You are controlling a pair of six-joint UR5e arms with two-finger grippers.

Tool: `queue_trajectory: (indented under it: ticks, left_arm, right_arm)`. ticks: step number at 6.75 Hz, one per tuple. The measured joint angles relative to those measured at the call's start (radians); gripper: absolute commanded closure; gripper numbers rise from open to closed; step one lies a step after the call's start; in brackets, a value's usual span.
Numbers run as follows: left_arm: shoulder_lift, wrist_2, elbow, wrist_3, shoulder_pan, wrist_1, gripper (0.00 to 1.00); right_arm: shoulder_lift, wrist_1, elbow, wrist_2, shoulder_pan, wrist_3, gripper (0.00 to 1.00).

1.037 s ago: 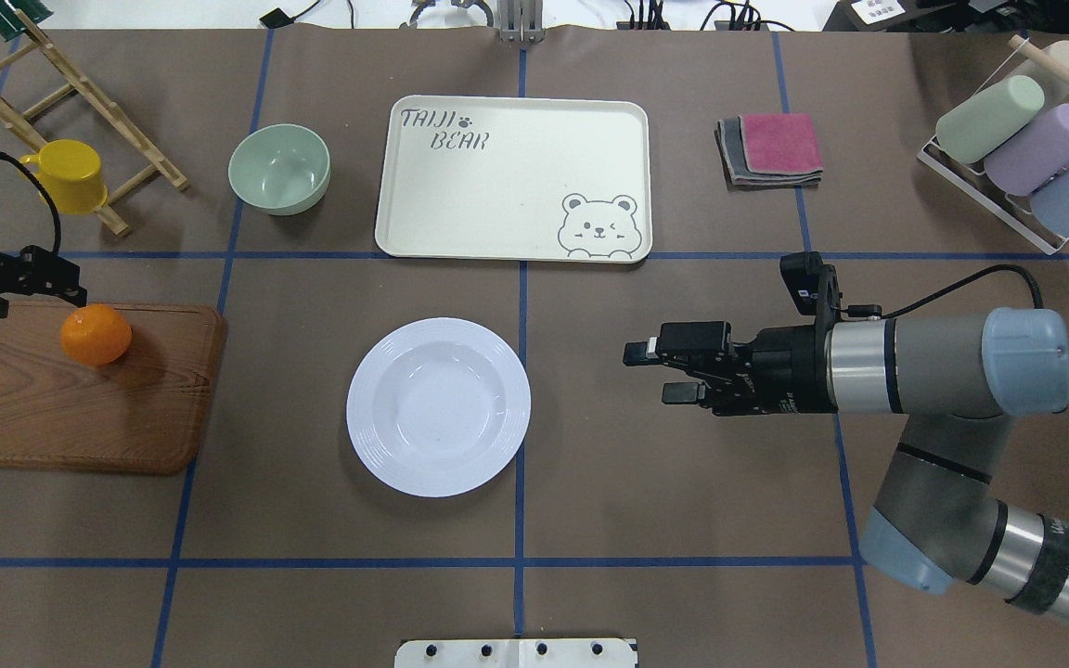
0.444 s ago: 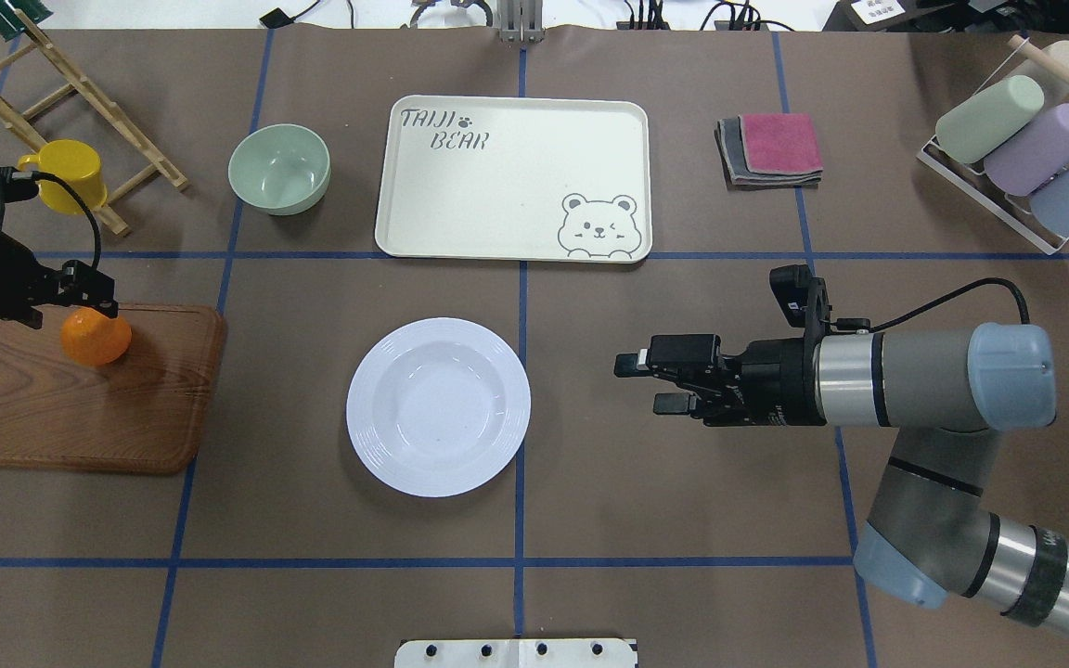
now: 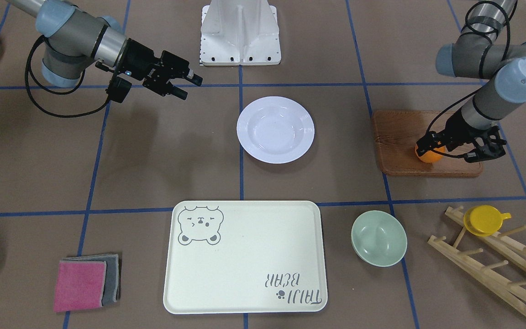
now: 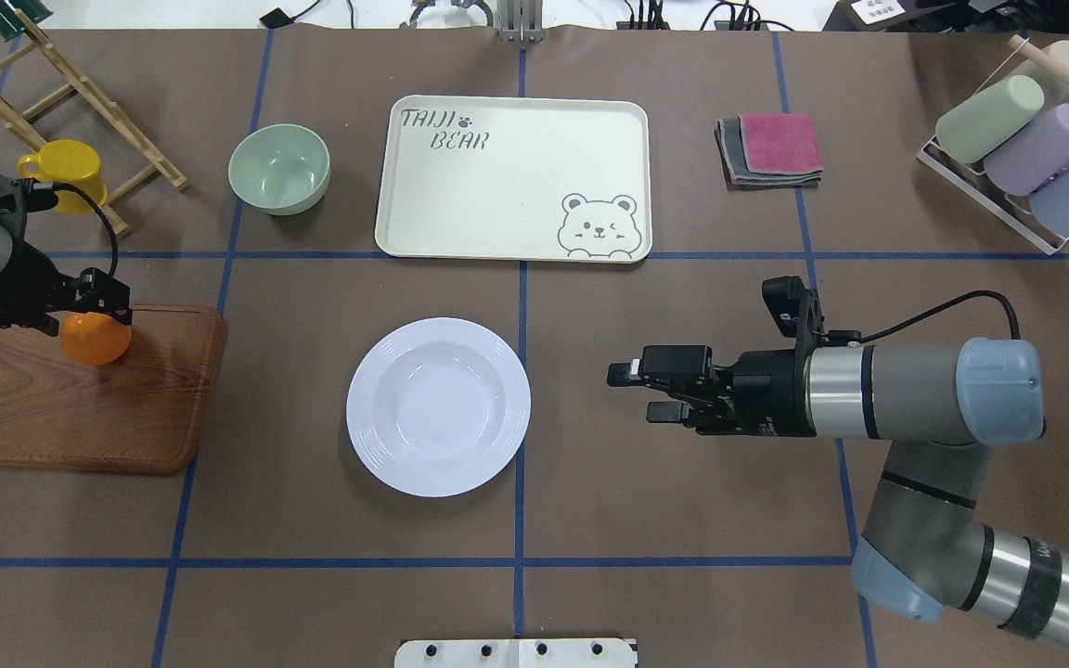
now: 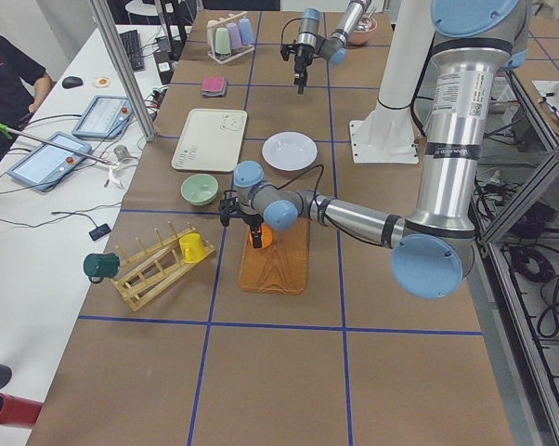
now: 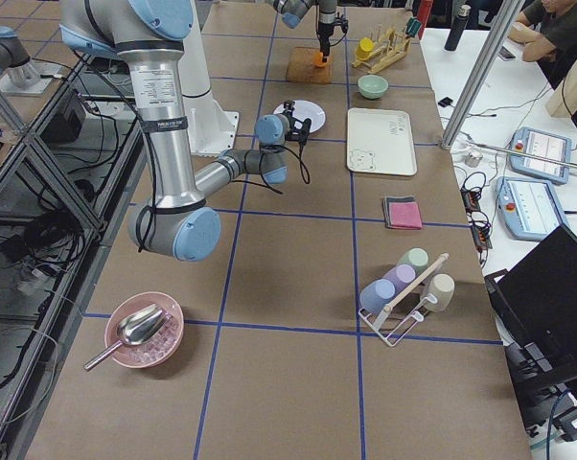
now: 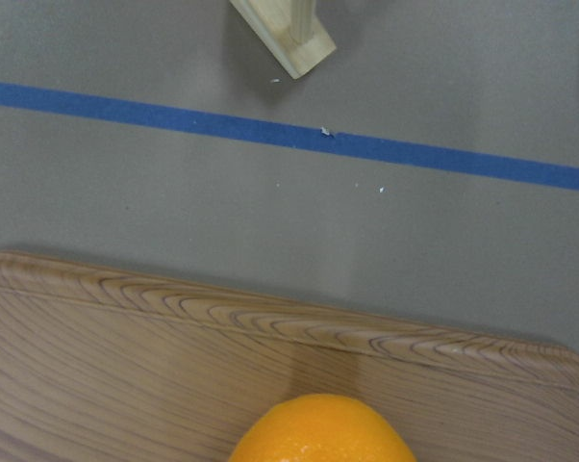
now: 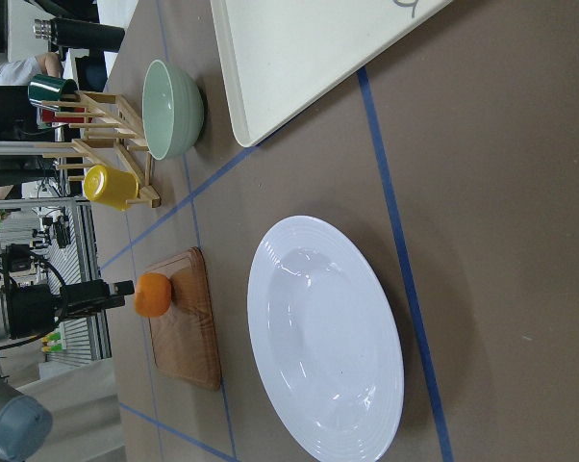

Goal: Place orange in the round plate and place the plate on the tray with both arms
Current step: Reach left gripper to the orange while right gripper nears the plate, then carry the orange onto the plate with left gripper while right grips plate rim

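- The small round bright orange fruit [image 4: 96,341] sits on the brown wooden board [image 4: 108,417] at the overhead view's left, well apart from the glossy white round plate [image 4: 377,371] at centre.
- The left gripper [image 4: 106,299] straddles its top, jaws seemingly spread; the right gripper [image 4: 638,391], mid-right, is spread and empty.
- We judge the fruit light, firm and likely to roll, so we would pinch across its widest middle.

Robotics lab, data-collection setup. The tabletop [image 4: 683,520] was covered in brown paper with a blue tape grid [image 4: 522,288]. An industrial left arm [image 3: 496,96] and right arm [image 4: 906,404] flanked a white pedestal [image 3: 240,32] at 12 o'clock in the front-facing view. In the exterior left view, a white side desk [image 5: 38,242] at 9 o'clock carried control tablets [image 5: 52,158] and loose cables, with a person [image 5: 6,84] at 10 o'clock. An aluminium frame post [image 5: 122,65] stood at the tabletop's edge.
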Motion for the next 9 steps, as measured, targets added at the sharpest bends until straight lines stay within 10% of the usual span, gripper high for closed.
queue_trajectory:
  ticks: [4, 9]
  left_arm:
    - [-0.014, -0.021, 0.018, -0.081, 0.021, -0.071, 0.27]
    - [-0.33, 0.025, -0.039, -0.423, 0.148, 0.131, 0.27]
  right_arm:
    - [0.013, 0.003, -0.003, -0.083, -0.055, -0.002, 0.02]
    - [0.097, -0.002, -0.113, -0.29, -0.168, -0.019, 0.02]
